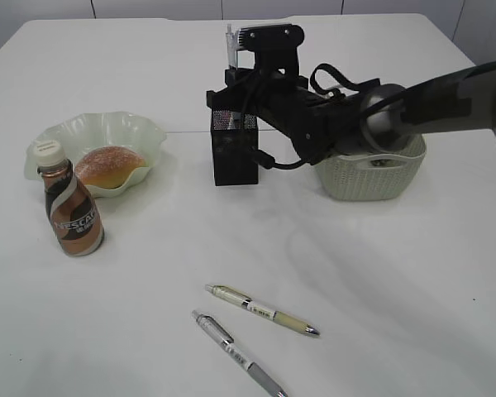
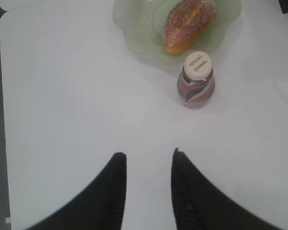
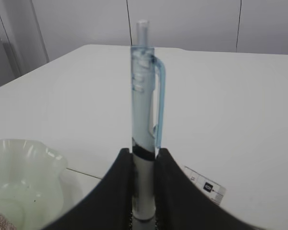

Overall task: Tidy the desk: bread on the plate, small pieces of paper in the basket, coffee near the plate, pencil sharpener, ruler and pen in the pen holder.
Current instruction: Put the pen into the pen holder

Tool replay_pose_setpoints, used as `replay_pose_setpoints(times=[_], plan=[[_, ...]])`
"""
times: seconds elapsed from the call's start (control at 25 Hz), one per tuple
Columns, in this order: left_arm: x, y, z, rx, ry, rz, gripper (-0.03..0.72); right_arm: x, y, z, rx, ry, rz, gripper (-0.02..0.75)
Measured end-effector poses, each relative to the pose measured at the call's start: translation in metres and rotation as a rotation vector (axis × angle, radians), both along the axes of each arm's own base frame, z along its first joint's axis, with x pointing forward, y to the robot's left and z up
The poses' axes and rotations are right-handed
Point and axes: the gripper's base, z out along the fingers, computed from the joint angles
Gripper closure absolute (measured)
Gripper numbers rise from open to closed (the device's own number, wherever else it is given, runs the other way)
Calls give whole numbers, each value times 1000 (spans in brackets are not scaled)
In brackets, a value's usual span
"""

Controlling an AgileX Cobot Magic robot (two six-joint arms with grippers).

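Note:
My right gripper (image 1: 234, 87) is shut on a clear, light-blue pen (image 1: 230, 45) and holds it upright right above the black mesh pen holder (image 1: 234, 157). In the right wrist view the pen (image 3: 144, 96) stands between the jaws (image 3: 144, 153); its lower end is hidden. The bread (image 1: 109, 165) lies on the pale green plate (image 1: 140, 132), and the coffee bottle (image 1: 70, 211) stands just in front of it. Two more pens (image 1: 262, 310) (image 1: 236, 351) lie on the table near the front. My left gripper (image 2: 149, 155) is open and empty above bare table, short of the bottle (image 2: 196, 81).
A pale woven basket (image 1: 372, 178) stands right of the pen holder, partly behind my right arm. A white strip with black markings (image 3: 205, 184), perhaps the ruler, shows behind the jaws. The plate's rim (image 3: 24, 167) shows at the lower left of the right wrist view.

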Motion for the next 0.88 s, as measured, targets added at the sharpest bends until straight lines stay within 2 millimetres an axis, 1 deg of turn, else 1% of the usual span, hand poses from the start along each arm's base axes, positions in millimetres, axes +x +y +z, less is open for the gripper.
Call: replay_pose_setpoints(times=[0.16, 0.28, 0.32, 0.4, 0.48, 0.56, 0.6, 0.68, 0.8, 0.88], plan=[[0, 0, 0, 2, -1, 0, 453, 1, 1, 2, -7, 12, 4, 590], [0, 0, 0, 2, -1, 0, 453, 1, 1, -1, -25, 39, 10, 501], [0, 0, 0, 2, -1, 0, 453, 0, 1, -2, -30, 57, 11, 482], [0, 0, 0, 2, -1, 0, 453, 0, 1, -5, -44, 86, 15, 454], [0, 0, 0, 4, -1, 1, 453, -1, 1, -7, -54, 113, 17, 444], [0, 0, 0, 5, -2, 1, 453, -3, 1, -1, -69, 140, 21, 440], [0, 1, 0, 7, -3, 1, 453, -5, 0, 7, -78, 151, 25, 438], [0, 1, 0, 9, -3, 2, 453, -10, -2, 25, -96, 177, 32, 437], [0, 1, 0, 9, -3, 2, 453, -23, -7, 56, -132, 259, 40, 437], [0, 1, 0, 9, -3, 2, 453, -34, -11, 67, -172, 353, 46, 437]])
